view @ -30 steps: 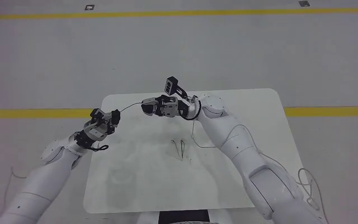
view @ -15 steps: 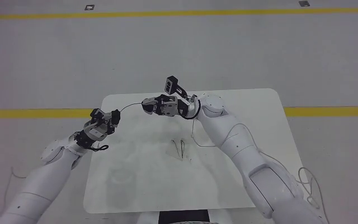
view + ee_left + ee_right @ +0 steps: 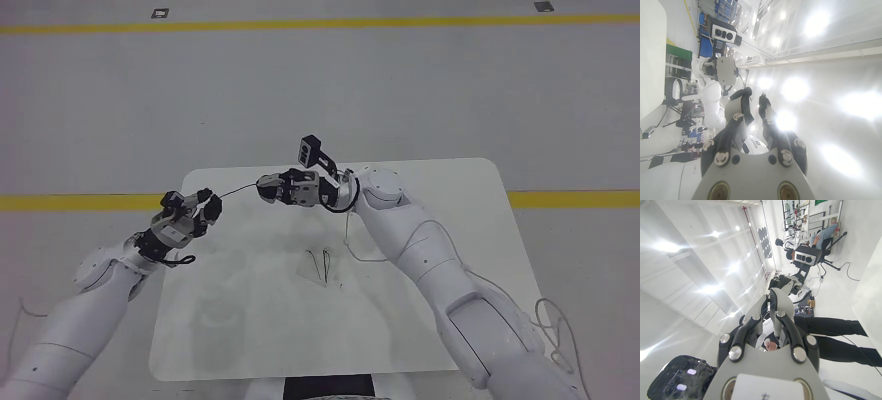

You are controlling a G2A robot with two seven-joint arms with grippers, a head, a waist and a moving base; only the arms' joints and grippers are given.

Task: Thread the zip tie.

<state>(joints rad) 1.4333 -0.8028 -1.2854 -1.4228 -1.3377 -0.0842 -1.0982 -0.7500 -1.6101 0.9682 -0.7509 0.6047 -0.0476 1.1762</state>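
Over the far-left corner of the bench [image 3: 440, 300]: left tool [image 3: 192, 201].
- State: released, fingers [image 3: 745, 102] spread apart. Half a second ago this tool was clenched on the near end of the tie; it has since let go.

Over the far edge of the bench, about midway along it: right tool [image 3: 264, 187].
- State: clenched. It appears to be grasping the other end of the zip tie, though the contact itself is hard to make out.

Between the two tools, off the bench surface: zip tie [image 3: 238, 188].
- A thin dark strand, nearly straight, running from the right tool toward the left one.
- Its free end lies just beside one finger of the left tool; whether it touches cannot be told.

At the middle of the bench: spare ties [image 3: 322, 265], lying flat, well apart from both tools.

Reading:
- The tie is now probably carried by the right tool alone.
- No closed loop is visible, so the threading looks unfinished.
- The release is most likely a pause for a fresh grip.
- Risk: the unsupported end may sag or swing out of line.
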